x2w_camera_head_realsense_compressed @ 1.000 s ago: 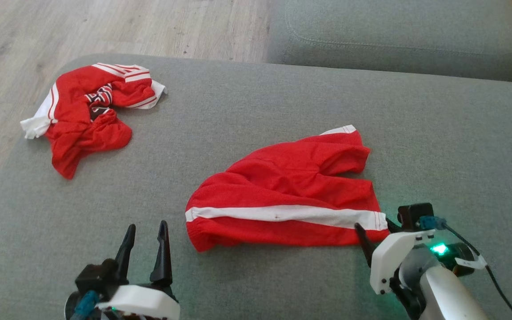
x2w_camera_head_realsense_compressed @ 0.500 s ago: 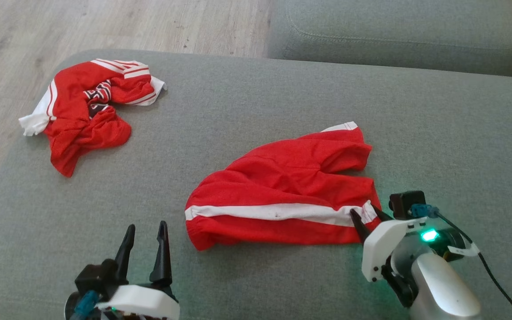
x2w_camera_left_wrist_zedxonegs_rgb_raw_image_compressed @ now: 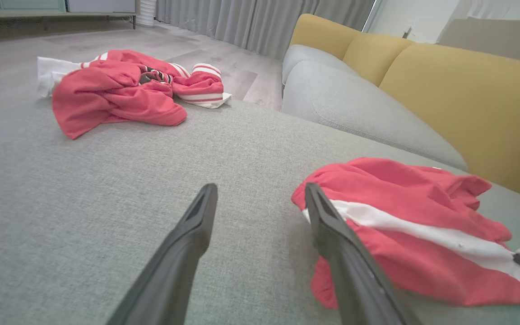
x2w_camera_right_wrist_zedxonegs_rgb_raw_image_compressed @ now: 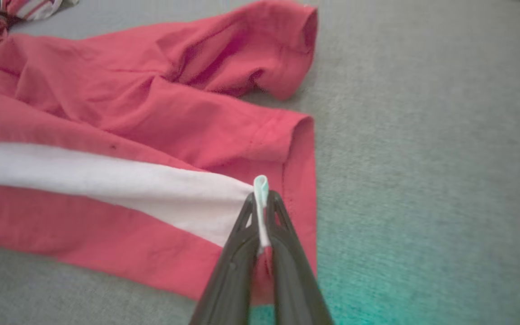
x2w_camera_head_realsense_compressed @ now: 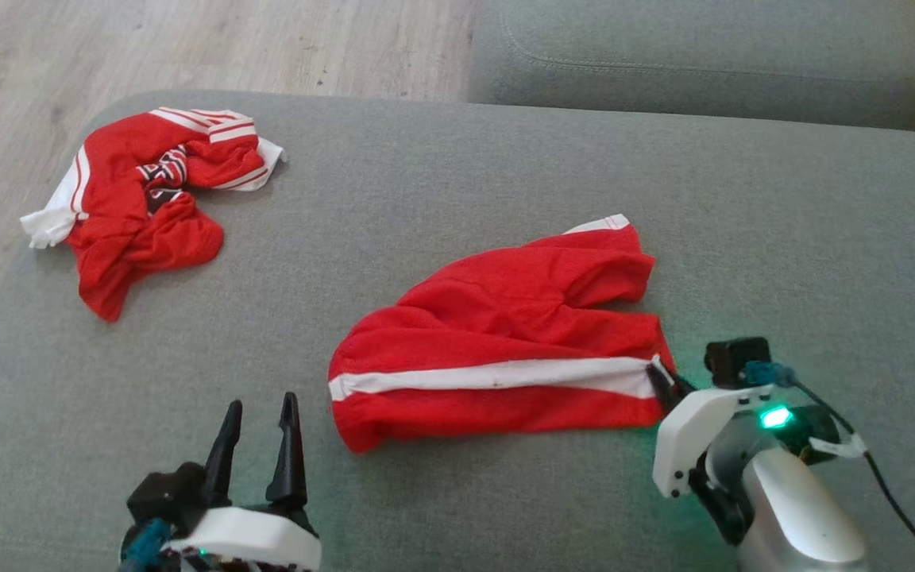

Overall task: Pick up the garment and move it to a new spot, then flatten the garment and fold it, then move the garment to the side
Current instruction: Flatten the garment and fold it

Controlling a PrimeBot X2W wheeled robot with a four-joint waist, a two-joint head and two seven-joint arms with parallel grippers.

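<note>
the right gripper [x2w_camera_right_wrist_zedxonegs_rgb_raw_image_compressed: 261,203] was pinched tight on the red shorts [x2w_camera_head_realsense_compressed: 505,342] at their four o'clock corner; the left gripper [x2w_camera_head_realsense_compressed: 260,425] sat spread apart.

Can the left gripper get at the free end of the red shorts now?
Probably yes: the left gripper is open, and only bare cushion lies between it and the red shorts.

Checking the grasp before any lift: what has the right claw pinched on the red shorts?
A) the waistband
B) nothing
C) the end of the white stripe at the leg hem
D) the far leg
C: the right claw is shut on a fold of the white stripe at the hem of the red shorts.
</note>
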